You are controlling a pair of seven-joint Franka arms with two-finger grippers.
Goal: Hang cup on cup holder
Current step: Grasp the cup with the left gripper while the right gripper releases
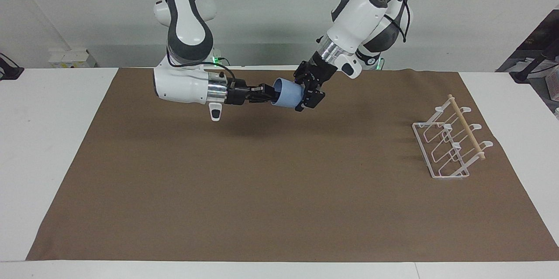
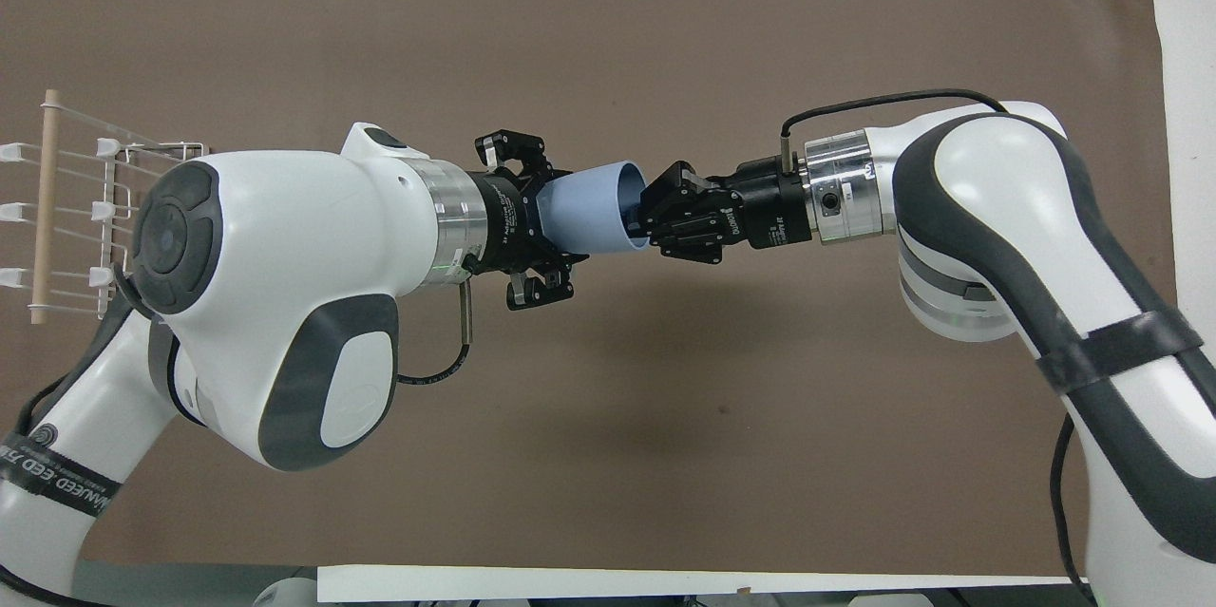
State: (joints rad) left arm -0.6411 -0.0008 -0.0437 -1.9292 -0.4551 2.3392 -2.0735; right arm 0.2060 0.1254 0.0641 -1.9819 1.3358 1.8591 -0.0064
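Right gripper (image 1: 267,91): fingers pinch the cup's rim, one of them inside the mouth; cup held on its side in the air
Left gripper (image 1: 308,92): fingers touching the cup's narrow base end on both sides; whether it is gripped here too is not clear
Cup (image 1: 287,92): light blue, aloft between both grippers, over the brown mat (image 1: 262,191) at the part near the robots
Cup holder (image 1: 450,143): stands on the mat toward the left arm's end of the table, well apart from the cup, prongs bare
Step (judged): handover, right to left
Advice: make sure left has a grip on the base before right lets go, then right should draw straight out of the mouth so the cup does not twist
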